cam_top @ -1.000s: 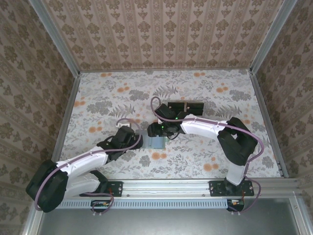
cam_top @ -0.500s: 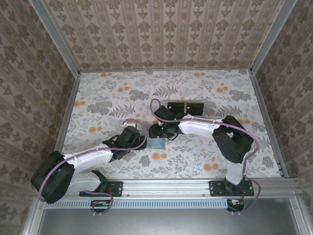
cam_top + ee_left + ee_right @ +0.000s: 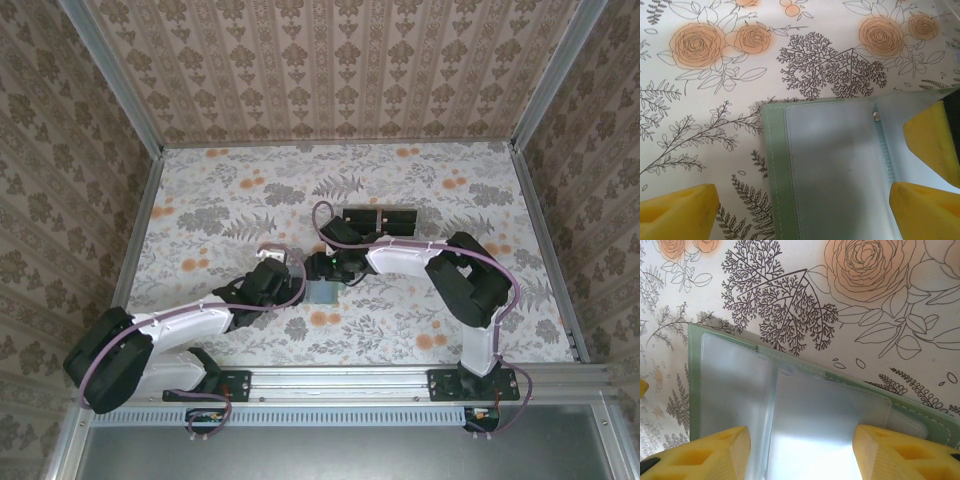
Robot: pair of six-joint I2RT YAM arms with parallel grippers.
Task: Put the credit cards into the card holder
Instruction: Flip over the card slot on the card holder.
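The work surface is a table (image 3: 200,190) covered with a pale floral print of orange roses and grey foliage. It is bounded at the far edge and both sides by metal rails (image 3: 330,143). The card holder (image 3: 322,291) is laid open and flat near the middle of the table, with its grey-green inner faces turned up and its sage-green border visible. A stand (image 3: 380,219) carrying black blocks is set on the table beyond the card holder, slightly to its right and apart from it.

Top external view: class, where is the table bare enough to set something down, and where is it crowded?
Free: the far strip of table between the back wall and the clear stand, plus its left and right edges. Crowded: the middle, where the left gripper and right gripper meet over the card holder.
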